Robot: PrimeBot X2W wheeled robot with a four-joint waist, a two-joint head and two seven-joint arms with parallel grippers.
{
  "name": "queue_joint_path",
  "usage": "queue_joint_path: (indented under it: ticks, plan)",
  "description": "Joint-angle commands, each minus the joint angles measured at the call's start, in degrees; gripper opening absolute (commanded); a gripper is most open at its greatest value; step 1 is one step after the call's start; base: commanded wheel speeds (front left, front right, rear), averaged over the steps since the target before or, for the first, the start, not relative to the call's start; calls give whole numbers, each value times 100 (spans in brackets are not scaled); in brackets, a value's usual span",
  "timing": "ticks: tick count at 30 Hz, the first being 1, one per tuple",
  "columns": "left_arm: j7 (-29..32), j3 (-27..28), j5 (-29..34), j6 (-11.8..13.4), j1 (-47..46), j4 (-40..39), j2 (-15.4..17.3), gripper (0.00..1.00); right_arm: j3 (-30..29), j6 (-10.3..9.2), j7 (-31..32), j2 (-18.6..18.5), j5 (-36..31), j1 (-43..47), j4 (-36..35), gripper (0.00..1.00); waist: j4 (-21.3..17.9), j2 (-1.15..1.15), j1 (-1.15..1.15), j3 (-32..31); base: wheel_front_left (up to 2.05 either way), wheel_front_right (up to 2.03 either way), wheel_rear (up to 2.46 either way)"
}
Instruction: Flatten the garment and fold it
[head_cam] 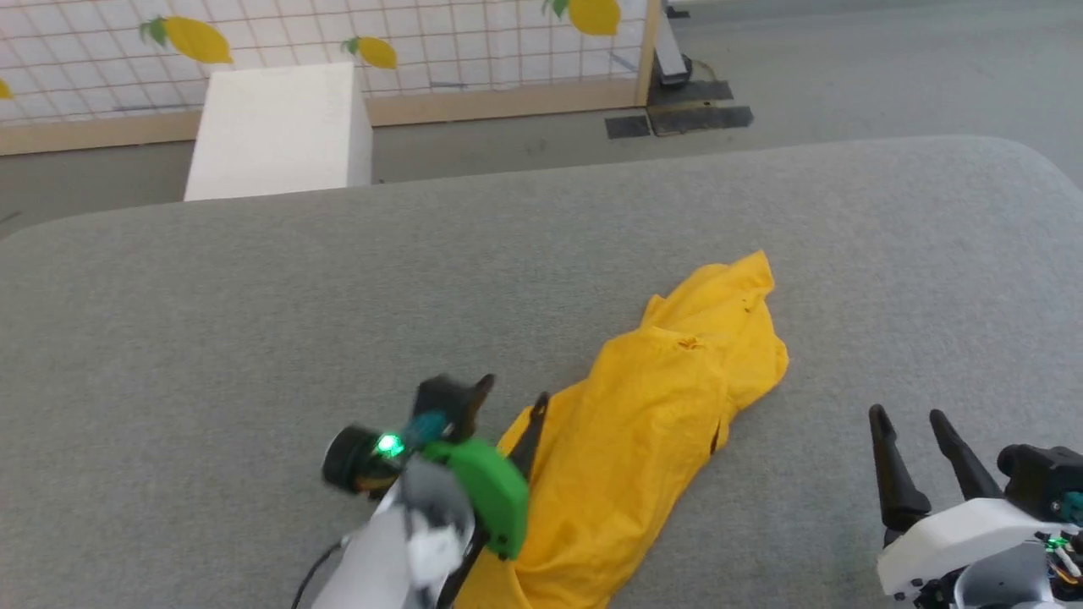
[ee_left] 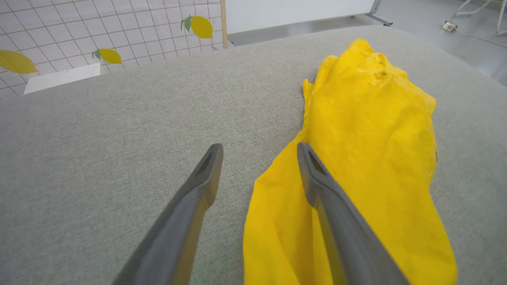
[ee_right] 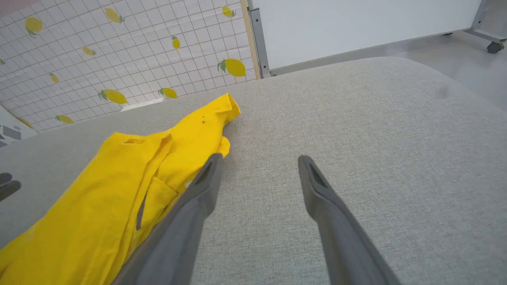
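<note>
Both my pincers are spread wide, nothing in either. The T-shirt (head_cam: 643, 423) is a bunched yellow strip on the grey padded tabletop (head_cam: 211, 338), not flat. No print shows, just plain yellow cloth with creases and 1 dark slit near mid-length.

Key relation: the strip's long axis runs diagonally, from the near edge by my left side up and away to the right. The far end is a bunched point and the near end runs off the bottom of the head view. My left pincer (head_cam: 514, 391) sits at the strip's left edge, about mid-length. In the left wrist view, 1 finger lies over the cloth border and the other over bare tabletop; I cannot tell if it touches.

My right pincer (head_cam: 909, 414) is well apart, with the T-shirt to its left and bare tabletop between. So the left arm is nearer. My guess is the next grab is that left border, pulling across the long axis to spread it.

Room: a lemon-print grid panel (head_cam: 474, 42) in a wood frame stands beyond the table. A white box (head_cam: 279, 127) sits in front of it on the grey floor (head_cam: 846, 85).
</note>
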Motion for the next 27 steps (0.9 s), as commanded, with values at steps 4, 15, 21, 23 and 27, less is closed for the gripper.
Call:
queue_joint_path:
  ticks: [4,15,21,23,27]
  plan:
    - [1126,-323,192,-64,-739,616,14,100,203,-8,-52,3,137,-199,34,100,-225,0,0,243,0,0,0]
    - [3404,-1135,-69,-195,-1499,1558,117,0,449,-8,-188,4,257,-319,227,100,-452,0,0,365,0,0,0]
    - [2077,-830,-577,-89,-1648,774,265,0,411,-8,-223,4,226,-307,264,100,-335,0,0,286,0,0,0]
    - [1336,-519,-661,128,-1668,477,250,0,388,-8,-222,4,209,-312,266,100,-266,0,0,234,0,0,0]
    - [179,-17,-780,477,-1627,-82,237,0,360,-8,-203,4,191,-295,260,100,-79,0,0,123,0,0,0]
